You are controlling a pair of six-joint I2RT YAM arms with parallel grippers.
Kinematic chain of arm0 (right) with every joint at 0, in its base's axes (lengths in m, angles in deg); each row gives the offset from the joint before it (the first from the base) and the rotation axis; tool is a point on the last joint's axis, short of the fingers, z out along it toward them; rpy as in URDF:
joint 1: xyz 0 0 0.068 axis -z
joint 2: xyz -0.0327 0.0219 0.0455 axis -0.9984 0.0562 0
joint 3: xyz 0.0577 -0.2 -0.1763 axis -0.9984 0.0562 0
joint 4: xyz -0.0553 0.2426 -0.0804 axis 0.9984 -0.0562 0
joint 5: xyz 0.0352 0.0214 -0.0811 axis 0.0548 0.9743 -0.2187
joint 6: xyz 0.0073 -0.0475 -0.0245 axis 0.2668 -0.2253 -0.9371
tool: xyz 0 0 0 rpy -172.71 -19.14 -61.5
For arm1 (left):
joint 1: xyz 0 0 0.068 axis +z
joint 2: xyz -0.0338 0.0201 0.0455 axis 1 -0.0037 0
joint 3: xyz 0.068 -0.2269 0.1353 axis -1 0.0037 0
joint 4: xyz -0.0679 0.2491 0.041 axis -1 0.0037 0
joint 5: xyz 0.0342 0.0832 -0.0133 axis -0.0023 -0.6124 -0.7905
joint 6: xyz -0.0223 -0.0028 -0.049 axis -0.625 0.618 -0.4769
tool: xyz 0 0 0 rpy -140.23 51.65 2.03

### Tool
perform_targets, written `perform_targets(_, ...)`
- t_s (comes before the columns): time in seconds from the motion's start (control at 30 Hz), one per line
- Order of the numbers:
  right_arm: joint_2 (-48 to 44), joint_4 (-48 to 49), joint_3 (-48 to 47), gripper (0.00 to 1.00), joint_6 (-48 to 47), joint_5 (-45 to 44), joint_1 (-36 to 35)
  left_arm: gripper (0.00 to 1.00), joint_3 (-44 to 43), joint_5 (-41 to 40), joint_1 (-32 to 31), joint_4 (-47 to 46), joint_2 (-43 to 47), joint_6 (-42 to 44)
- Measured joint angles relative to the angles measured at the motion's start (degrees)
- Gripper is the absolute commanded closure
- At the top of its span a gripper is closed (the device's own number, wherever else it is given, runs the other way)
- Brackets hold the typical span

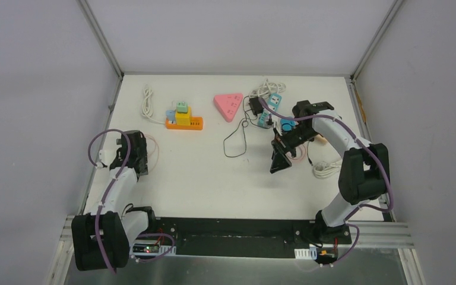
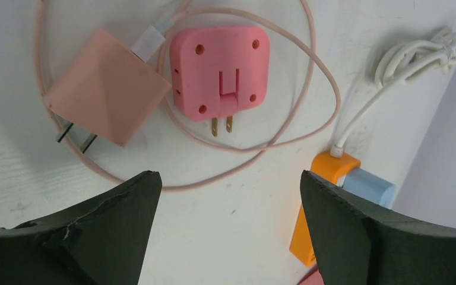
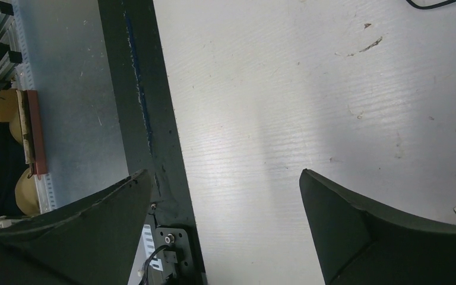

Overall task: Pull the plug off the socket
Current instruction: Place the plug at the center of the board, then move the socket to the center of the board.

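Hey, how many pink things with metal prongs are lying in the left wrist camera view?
2. A salmon charger lies at left; a pink square adapter lies right of it, ringed by the charger's cable. More could sit outside that view.

bright even overhead light, soft shadows, glare patch on table (image 3: 255,148), sharp pics

Robotics lab test cell, white table (image 1: 214,184) boxed by plain grey wall panels (image 1: 35,89), aluminium frame rails (image 1: 101,37) at corners
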Motion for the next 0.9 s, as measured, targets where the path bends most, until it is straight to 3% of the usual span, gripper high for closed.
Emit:
perform_targets(0.23,-1.0,-2.3,-0.8,0.00,-1.1,-0.8,1.9,0.01,-0.8,5.3,0.0,3.7,6.6,1.0)
perform_targets(0.5,-1.6,-3.0,-1.3,0.00,-1.4,-3.9,3.3,0.01,-8.2,10.7,0.0,9.6,12.8,6.6)
perform_targets(0.7,-1.9,-3.6,-2.3,0.00,-1.4,-4.9,3.8,0.01,-16.5,20.4,0.0,11.0,9.0,15.2)
perform_targets(0.9,-2.6,-3.9,-2.6,0.00,-1.4,-5.4,6.1,0.01,-25.9,36.6,-1.0,11.2,-0.7,28.1)
